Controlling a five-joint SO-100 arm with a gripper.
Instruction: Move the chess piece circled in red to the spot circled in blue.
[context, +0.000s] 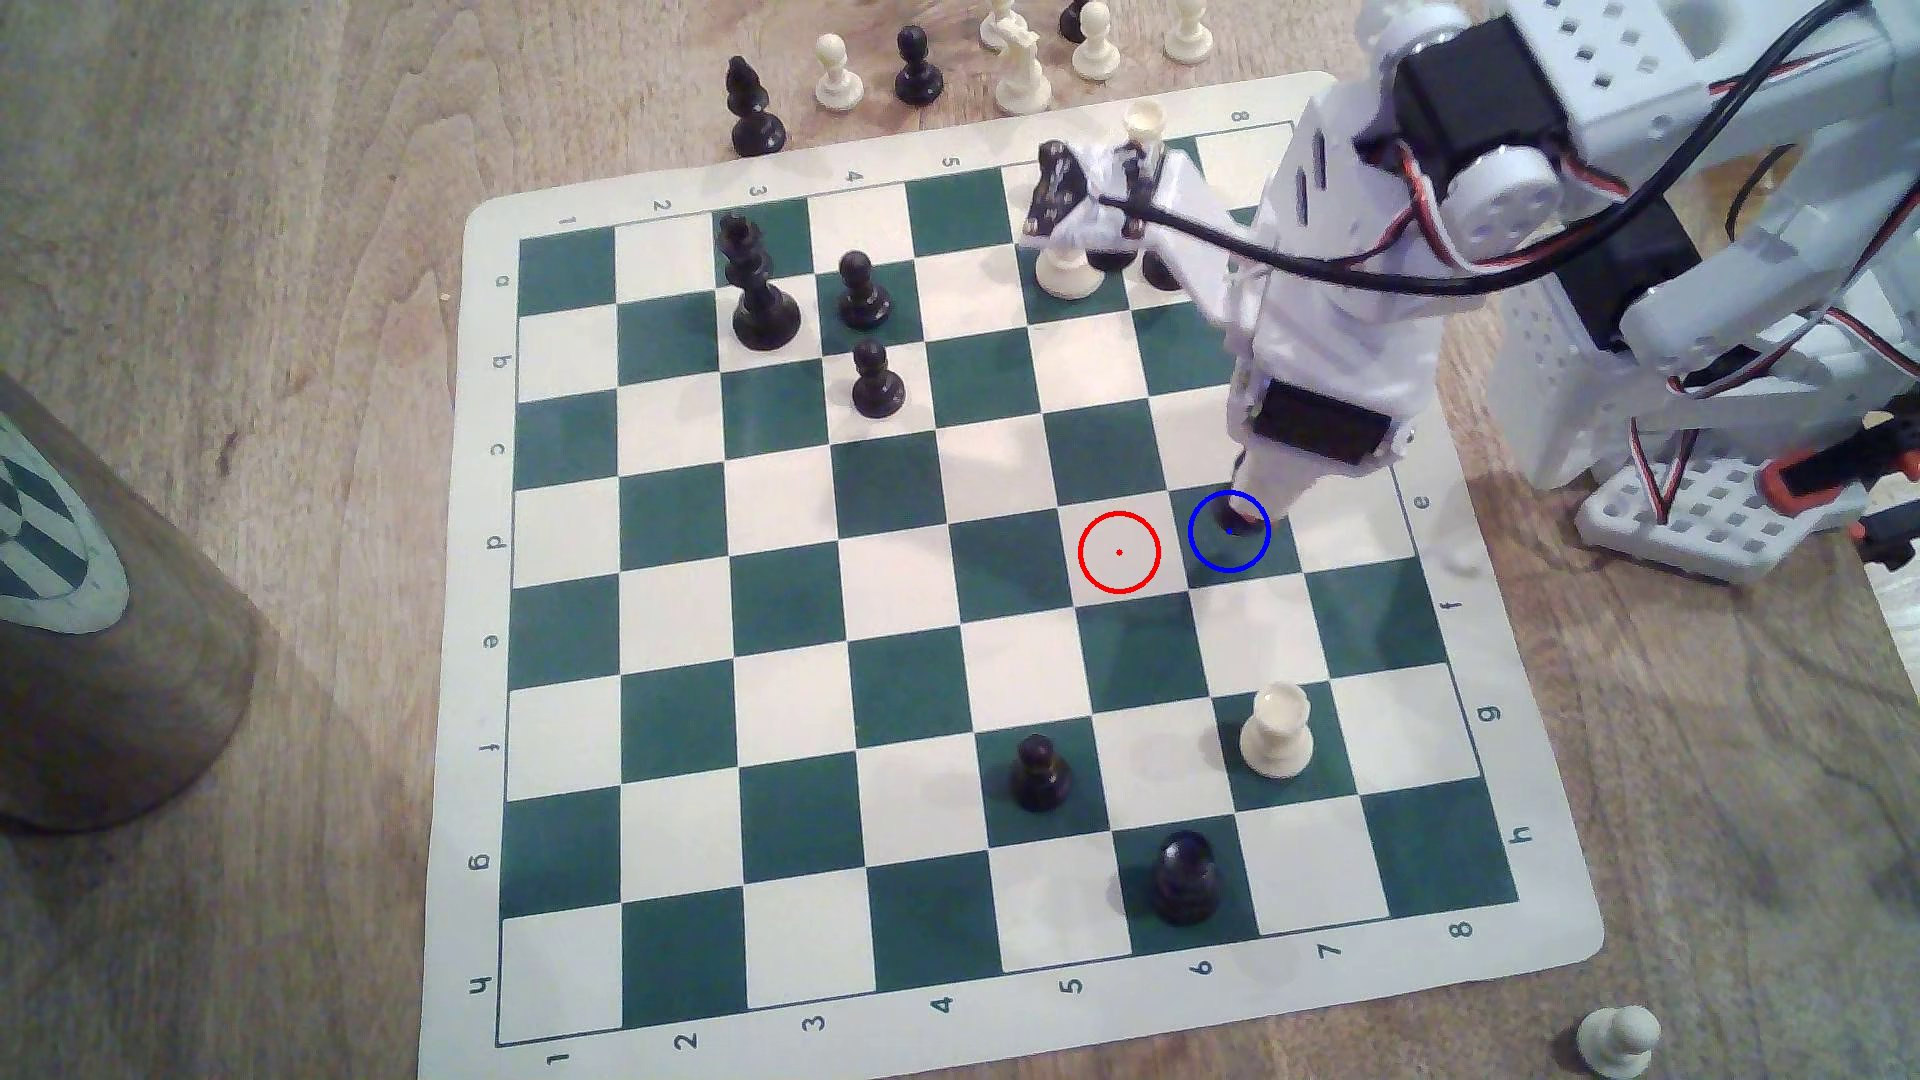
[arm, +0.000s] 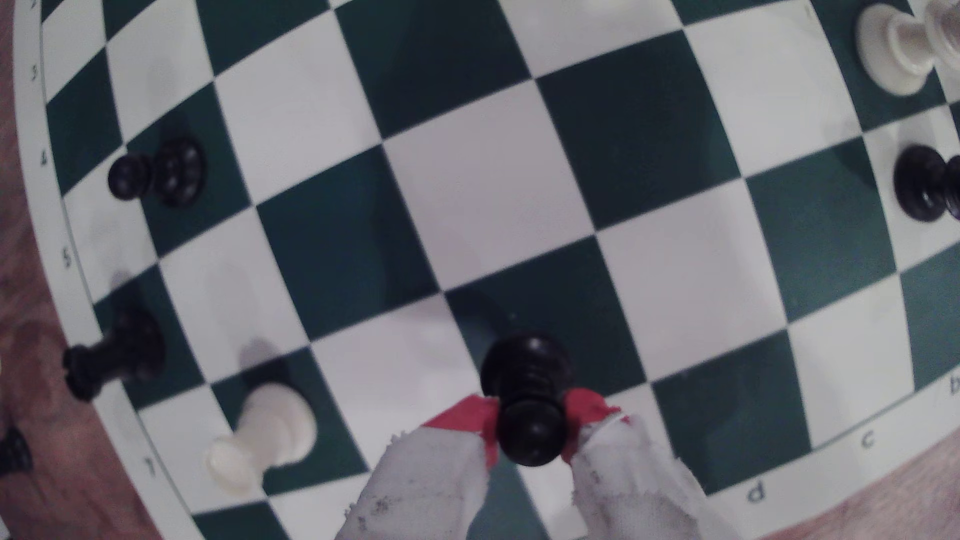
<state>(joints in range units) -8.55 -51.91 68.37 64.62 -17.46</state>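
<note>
A light brown wood-grain tabletop (context: 260, 260) is filling the scene under soft, even light. A rolled-up brown tube with a green-and-white checkered end (context: 83, 602) is lying at the exterior view's left edge, casting a faint shadow onto the wood beside it.

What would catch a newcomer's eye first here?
The white arm leaning over the board's far right side in the exterior view, its pincer shut on a black pawn at the blue-ringed green square. Beside it, the red ring marks a bare white square. Past the board's far edge stand loose pieces, black and white.
</note>
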